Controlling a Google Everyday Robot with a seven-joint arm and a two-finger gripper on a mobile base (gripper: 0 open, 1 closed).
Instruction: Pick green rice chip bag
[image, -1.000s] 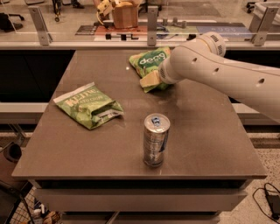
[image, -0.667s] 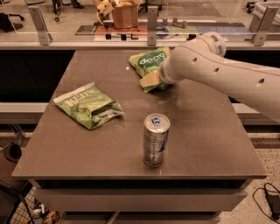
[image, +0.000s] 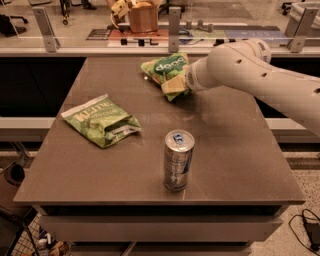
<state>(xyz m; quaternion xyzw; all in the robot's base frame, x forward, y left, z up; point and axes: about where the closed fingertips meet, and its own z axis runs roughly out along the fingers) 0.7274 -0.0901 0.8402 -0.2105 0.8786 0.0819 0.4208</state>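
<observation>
The green rice chip bag (image: 164, 67), bright green with a dark oval logo and white lettering, lies at the far middle of the table. My gripper (image: 174, 85) is at the bag's near right corner and touches it. The white arm (image: 250, 70) reaches in from the right and hides the bag's right edge. The bag rests on or just above the tabletop; I cannot tell which.
A flatter lime-green KETTLE bag (image: 101, 121) lies at the left middle of the brown table (image: 235, 150). A silver drink can (image: 177, 160) stands upright near the front middle. A glass partition with metal posts (image: 173, 24) runs behind the far edge.
</observation>
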